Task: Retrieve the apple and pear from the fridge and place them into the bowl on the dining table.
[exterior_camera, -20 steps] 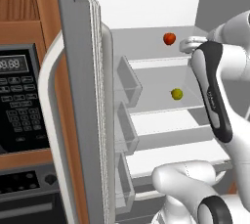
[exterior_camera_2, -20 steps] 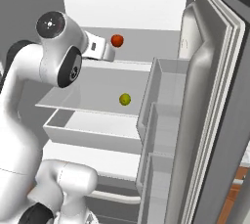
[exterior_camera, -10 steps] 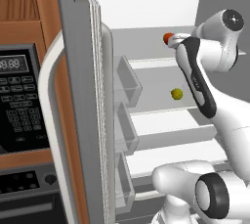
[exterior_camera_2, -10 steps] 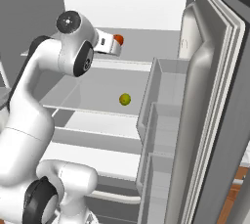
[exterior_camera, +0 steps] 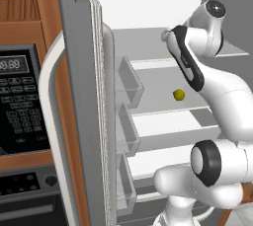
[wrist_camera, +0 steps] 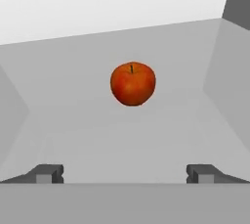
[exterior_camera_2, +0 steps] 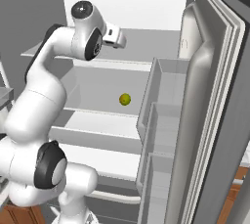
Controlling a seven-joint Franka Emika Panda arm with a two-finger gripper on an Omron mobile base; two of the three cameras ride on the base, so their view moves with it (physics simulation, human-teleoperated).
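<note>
The fridge stands open, its white shelves showing. In the hand view the red apple sits on the upper shelf, straight ahead and centred between my fingertips, a short way off. My gripper is open with nothing between its fingers. From the base views the hand reaches in over the upper shelf and covers the apple. The yellow-green pear rests one shelf lower, below the hand. The bowl and the dining table are out of view.
A black oven with a keypad sits in wooden cabinetry left of the fridge. Door bins line both open doors at either side of my arm. A drawer lies under the pear's shelf.
My hand has swung further into the upper shelf toward the apple, which it now covers in both base views. The pear has not moved. The jaws stay open.
</note>
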